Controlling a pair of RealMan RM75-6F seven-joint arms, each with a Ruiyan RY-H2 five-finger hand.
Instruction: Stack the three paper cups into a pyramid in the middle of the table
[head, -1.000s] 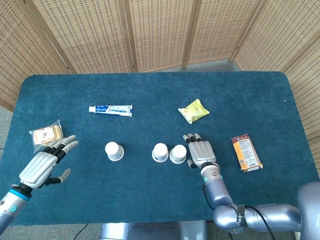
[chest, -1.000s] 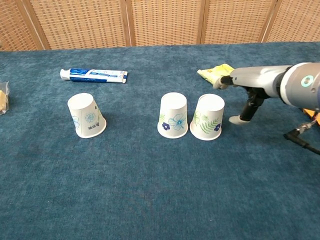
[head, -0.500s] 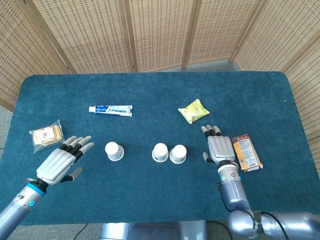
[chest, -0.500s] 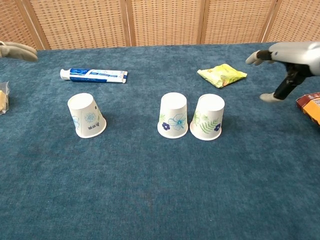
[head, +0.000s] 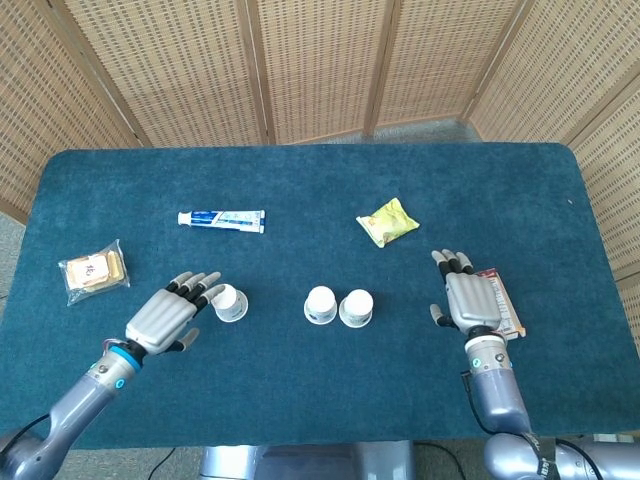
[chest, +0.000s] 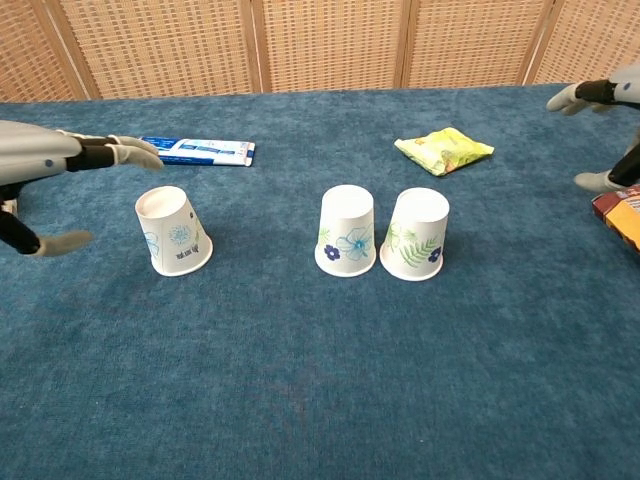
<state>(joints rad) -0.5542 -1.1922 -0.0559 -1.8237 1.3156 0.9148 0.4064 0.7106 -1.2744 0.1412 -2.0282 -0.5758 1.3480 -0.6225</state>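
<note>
Three white paper cups stand upside down on the blue table. Two of them, one with blue flowers (chest: 347, 231) (head: 320, 305) and one with green leaves (chest: 414, 234) (head: 355, 307), touch side by side near the middle. The third cup (chest: 173, 230) (head: 229, 302) stands alone to the left. My left hand (head: 170, 319) (chest: 45, 160) is open, fingers spread, just left of that lone cup and not touching it. My right hand (head: 471, 302) (chest: 610, 100) is open too, well to the right of the pair, over the edge of a snack box.
A toothpaste tube (head: 221, 219) (chest: 200, 151) lies behind the lone cup. A yellow snack packet (head: 387, 221) (chest: 444, 149) sits behind the pair. A brown snack box (head: 505, 300) (chest: 620, 214) lies at the right, a bagged biscuit (head: 92, 269) at the far left.
My left hand has moved right, up to the lone cup. My right hand has drawn away to the right from the pair of cups. The cups have not moved.
</note>
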